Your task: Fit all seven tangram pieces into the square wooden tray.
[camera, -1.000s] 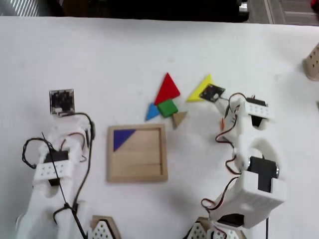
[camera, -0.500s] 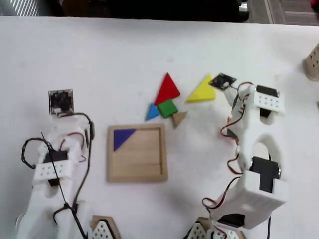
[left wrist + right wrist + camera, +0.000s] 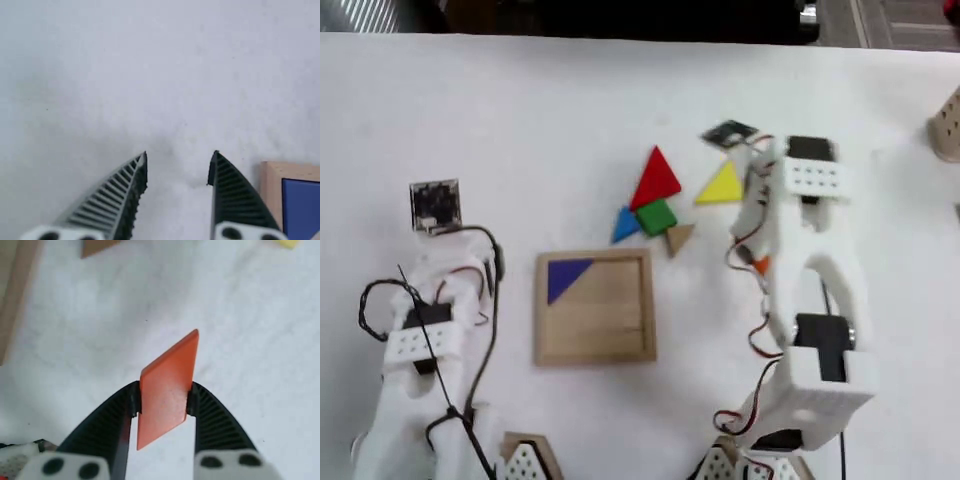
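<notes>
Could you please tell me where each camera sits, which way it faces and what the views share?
High view: fixed above the table, looking down on the tray, loose pieces, left arm and right arm.
Left wrist view: on the left arm, facing bare table and the tray's corner past the open left claw.
Right wrist view: on the right arm, facing the table past the right claw, shut on an orange piece.
Shared: high and left wrist show the blue piece in the tray; high and right wrist, the tan piece.
</notes>
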### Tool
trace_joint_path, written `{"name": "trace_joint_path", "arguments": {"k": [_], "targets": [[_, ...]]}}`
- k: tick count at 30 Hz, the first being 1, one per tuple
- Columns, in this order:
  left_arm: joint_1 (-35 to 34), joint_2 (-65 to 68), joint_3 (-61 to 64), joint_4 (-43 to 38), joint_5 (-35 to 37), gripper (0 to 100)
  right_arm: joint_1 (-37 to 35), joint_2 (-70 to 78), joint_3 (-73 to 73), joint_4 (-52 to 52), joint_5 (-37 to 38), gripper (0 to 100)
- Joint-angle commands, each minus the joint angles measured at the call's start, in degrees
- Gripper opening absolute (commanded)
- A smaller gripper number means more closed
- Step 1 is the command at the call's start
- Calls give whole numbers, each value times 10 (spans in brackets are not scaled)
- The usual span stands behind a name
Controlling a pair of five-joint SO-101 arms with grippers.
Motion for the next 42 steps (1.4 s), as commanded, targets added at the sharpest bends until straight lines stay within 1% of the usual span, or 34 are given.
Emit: {"name": "trace_joint_path", "arguments": {"k": [1,6,14,17,21,25,30,31,36,40,42], "targets": [[-9,-16,-11,-13,-5,211,-61,-44,-27,18,-40,38],[-9,-16,-11,-13,-5,211,-145,-44,-27,18,-84,38],[-9,-16,-11,-13,-5,212,-287,-37,-24,14,-114,39],[-9,-16,-11,-13,-5,212,-333,-37,-4,-13,-120,39],[-9,-16,-11,-13,-5,212,-385,-37,62,-76,-120,39],[-9,-16,-11,-13,-5,212,-404,-37,104,-127,-120,39],[-9,-16,-11,-13,-5,213,-404,-37,108,-134,-121,39],[-9,-16,-11,-13,-5,213,-404,-37,108,-134,-131,39],[-9,-16,-11,-13,-5,213,-406,-36,118,-154,-243,39],[-9,-16,-11,-13,-5,214,-423,-36,144,-189,-295,40],[-9,-16,-11,-13,-5,214,-433,-36,158,-201,-316,67]]}}
